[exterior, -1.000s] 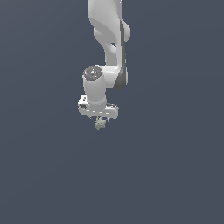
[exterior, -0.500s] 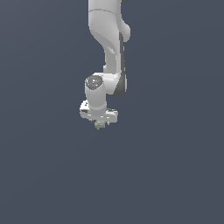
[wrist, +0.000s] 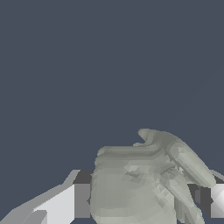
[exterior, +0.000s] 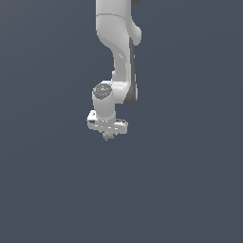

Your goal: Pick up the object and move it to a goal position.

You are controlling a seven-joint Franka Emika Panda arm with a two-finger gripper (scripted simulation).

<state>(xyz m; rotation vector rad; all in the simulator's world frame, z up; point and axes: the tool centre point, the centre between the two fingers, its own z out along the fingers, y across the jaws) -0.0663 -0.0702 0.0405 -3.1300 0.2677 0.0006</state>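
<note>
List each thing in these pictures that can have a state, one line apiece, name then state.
gripper: shut on the object, pointing down.
object: held between the fingers, still resting where it lay.
arm: reaching down from above.

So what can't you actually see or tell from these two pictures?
- Exterior view: the object is too small to show its shape, mostly covered by the gripper.
- Wrist view: the object is cut off by the picture's edge, and it hides the fingers' contact faces.
- The arm's base is out of frame.
- No goal marker shows anywhere.
</note>
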